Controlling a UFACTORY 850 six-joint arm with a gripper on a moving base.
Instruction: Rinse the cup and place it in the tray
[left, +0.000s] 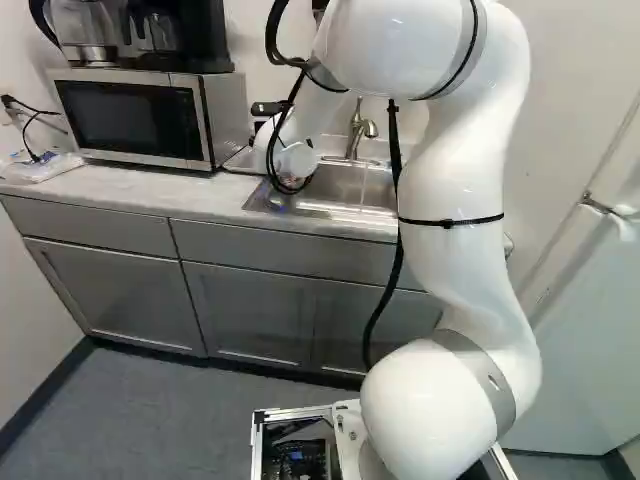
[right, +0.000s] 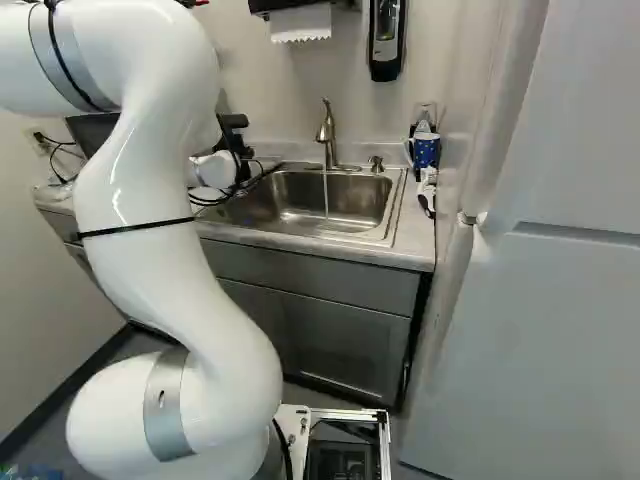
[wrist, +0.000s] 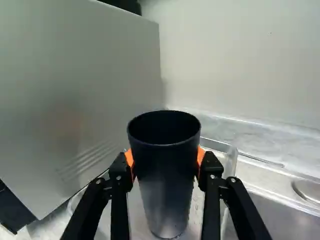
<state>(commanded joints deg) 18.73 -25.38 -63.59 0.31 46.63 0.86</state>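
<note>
The cup, in the wrist view, stands upright between the orange pads of the pincer, which grips it from both sides above the tray; whether its base touches, I can't quite tell.

In the left base view, the arm reaches toward the microwave at upper left, hiding cup and pincer.

In the right base view, water runs from the tap, upper centre, into the sink. Rinsing looks done; placing seems in hand. Next: settle the cup level, then release.
</note>
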